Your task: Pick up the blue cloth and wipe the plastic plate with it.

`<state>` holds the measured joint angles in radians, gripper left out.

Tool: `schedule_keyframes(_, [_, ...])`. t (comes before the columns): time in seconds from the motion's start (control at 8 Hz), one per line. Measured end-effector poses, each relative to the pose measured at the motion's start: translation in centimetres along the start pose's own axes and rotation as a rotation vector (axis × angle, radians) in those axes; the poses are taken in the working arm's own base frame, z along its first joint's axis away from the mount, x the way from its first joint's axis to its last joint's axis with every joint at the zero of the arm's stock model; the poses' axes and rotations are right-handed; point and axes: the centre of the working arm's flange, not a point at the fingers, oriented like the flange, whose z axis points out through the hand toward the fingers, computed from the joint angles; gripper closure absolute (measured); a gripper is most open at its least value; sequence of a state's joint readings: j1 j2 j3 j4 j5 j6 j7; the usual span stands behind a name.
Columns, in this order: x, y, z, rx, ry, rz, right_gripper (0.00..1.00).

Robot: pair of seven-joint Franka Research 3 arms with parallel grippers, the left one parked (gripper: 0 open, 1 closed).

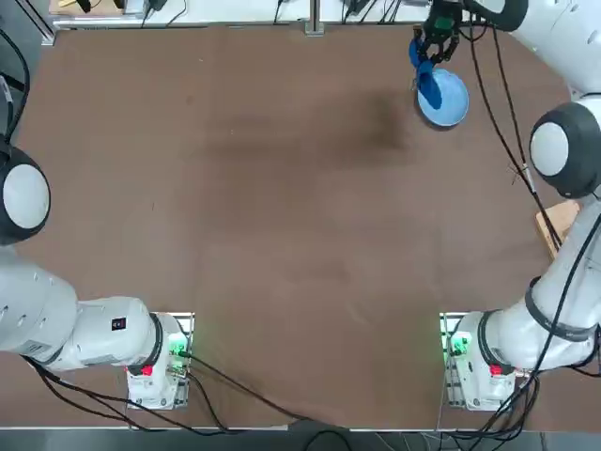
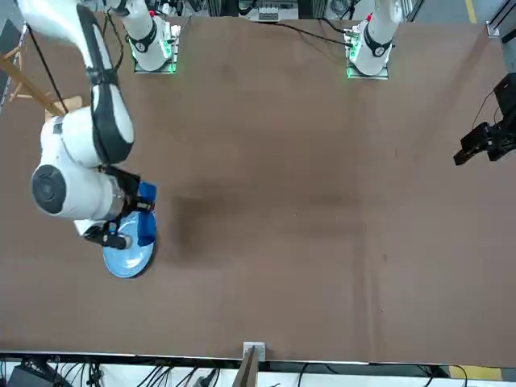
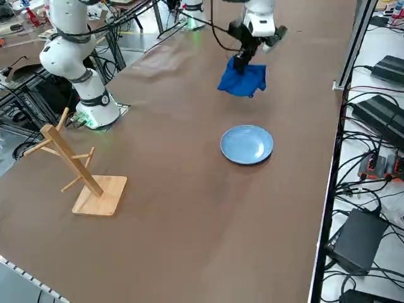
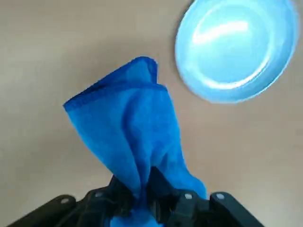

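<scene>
Right gripper: my right arm's black two-finger gripper [image 4: 142,201] is clenched on the top of the cloth; from overhead I see it [image 1: 434,42] at about 1 o'clock on the table, close to the far edge.
Cloth: the small deep royal-blue soft fabric cloth [image 4: 130,135] hangs in folds from the pinched jaws, stitched hem at its lower end. From my right side camera it [image 3: 243,79] is lifted clear of the tabletop, raised above the table beyond the plate and not touching it.
Plate: the small round light sky-blue glossy plastic plate [image 3: 247,144] with a shallow raised rim lies flat on the table. Overhead it [image 1: 449,101] sits at roughly 1 o'clock, and the hanging cloth [image 1: 429,83] overlaps its 10 o'clock edge in that view. In the wrist camera the plate [image 4: 236,49] is beside the cloth's lower end, with bare table between them.
Front camera: the cloth [image 2: 146,216] shows at the plate's [image 2: 126,258] 1 o'clock side, partly behind the arm's wrist.
Table: brown flat tabletop [image 1: 282,216], bare around the plate.
Other item: a light wooden peg rack on a square base [image 3: 79,170] stands well apart from the plate, at about 9 o'clock of it in the side camera.
</scene>
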<state>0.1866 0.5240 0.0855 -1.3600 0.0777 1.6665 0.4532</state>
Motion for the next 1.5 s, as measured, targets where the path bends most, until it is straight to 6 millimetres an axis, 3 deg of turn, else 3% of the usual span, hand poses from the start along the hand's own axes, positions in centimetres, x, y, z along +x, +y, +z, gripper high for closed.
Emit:
schedule_keyframes(0.25, [-2.8, -2.7, 2.1, -0.007, -0.045, -0.017, 0.84])
schedule_keyframes(1.0, [-8.6, -5.2, 13.7, -0.058, -0.056, -0.014, 0.84])
schedule_keyframes(1.5, [-10.0, -3.7, 18.5, -0.074, -0.053, 0.002, 0.84])
